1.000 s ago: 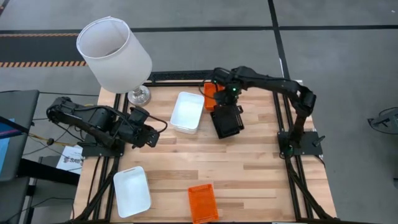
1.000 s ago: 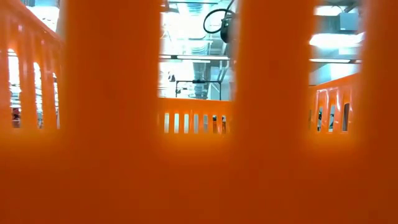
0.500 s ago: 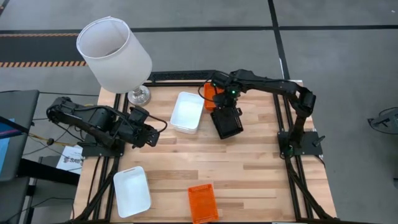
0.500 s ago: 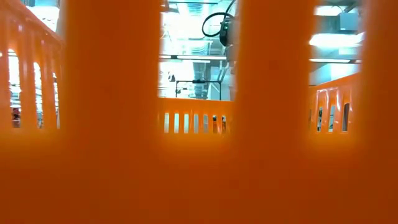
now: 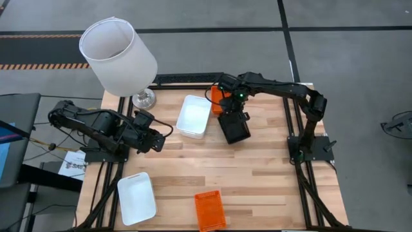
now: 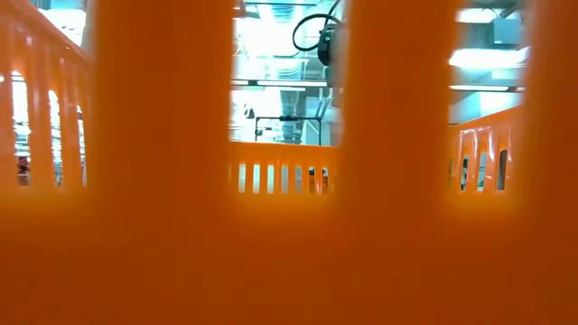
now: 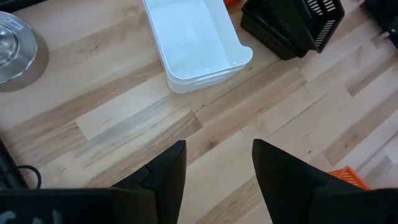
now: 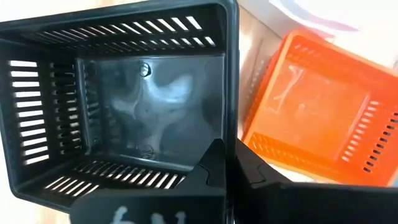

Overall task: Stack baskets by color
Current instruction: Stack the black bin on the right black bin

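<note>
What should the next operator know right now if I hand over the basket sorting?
Right tool: shut on the rim of a black basket, held at the table's far middle.
Left tool: open, empty, waiting at the left edge.
Far side: a white basket, with an orange basket beside the black one.
Near edge: a second white basket and a second orange basket, each alone.
Done: no finished colour stack is clearly visible.
Left: place the black basket, then pair up the whites and oranges.
</note>
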`<state>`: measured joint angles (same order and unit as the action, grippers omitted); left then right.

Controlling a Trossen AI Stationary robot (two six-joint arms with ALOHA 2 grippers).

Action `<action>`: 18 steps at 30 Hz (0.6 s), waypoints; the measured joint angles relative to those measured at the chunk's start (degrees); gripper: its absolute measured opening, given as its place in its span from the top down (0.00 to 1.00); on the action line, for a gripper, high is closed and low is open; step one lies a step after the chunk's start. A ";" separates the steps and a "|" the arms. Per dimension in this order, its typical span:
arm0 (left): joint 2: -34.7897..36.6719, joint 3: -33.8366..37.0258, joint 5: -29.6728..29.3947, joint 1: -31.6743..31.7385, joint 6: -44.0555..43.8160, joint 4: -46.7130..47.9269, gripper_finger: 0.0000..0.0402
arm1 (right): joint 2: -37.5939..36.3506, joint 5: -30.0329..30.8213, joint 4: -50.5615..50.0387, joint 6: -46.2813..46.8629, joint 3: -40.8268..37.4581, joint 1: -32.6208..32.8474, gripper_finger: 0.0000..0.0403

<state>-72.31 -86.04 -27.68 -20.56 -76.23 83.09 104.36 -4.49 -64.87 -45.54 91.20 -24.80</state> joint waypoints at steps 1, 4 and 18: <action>0.00 -0.01 0.00 0.00 -0.01 0.01 0.57 | 0.00 -0.36 0.08 0.00 0.00 0.02 0.98; -0.01 0.00 0.01 0.00 -0.02 0.00 0.57 | 0.00 -0.62 0.14 -0.15 0.00 0.03 0.98; -0.01 0.00 0.03 0.02 -0.09 0.00 0.57 | 0.00 -1.70 0.44 -1.53 0.00 -0.07 0.97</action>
<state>-72.32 -86.04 -27.65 -20.53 -76.31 83.09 104.36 -6.20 -64.43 -47.07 91.20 -24.86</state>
